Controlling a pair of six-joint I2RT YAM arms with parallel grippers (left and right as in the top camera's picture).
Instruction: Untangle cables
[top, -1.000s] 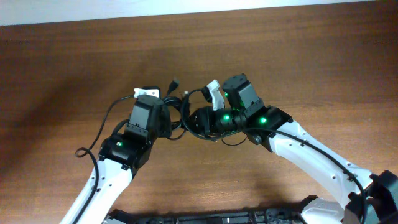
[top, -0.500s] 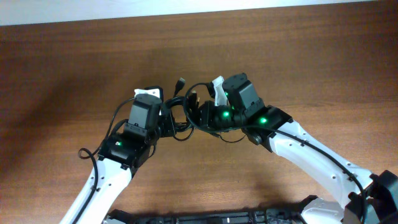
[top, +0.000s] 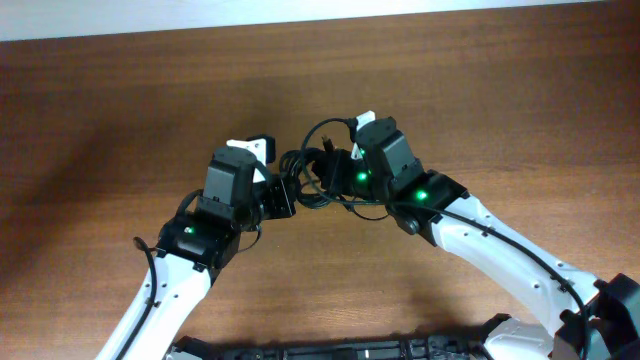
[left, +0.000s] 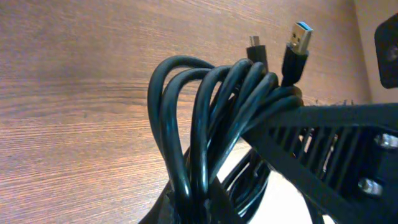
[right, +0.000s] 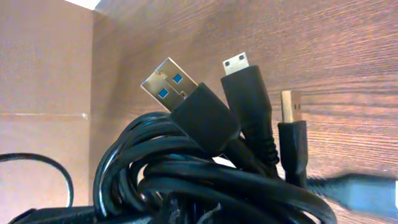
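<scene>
The cables are a knotted black bundle held between my two grippers above the table. My left gripper is shut on several looped strands, with two plug ends sticking up behind. My right gripper grips the same bundle from the other side. Three plugs rise above it: a blue-tongued USB plug, a small plug and a thin plug. The jaws of both grippers are mostly hidden by cable.
The brown wooden table lies all around. The right gripper's black ribbed finger shows close in the left wrist view. A thin black cord end trails left of the left arm. The pale wall edge runs along the back.
The bundle has been drawn tighter between the two grippers. The right gripper's white finger has swung up and right, and the loose plugs have shifted from left of centre toward the right gripper.
</scene>
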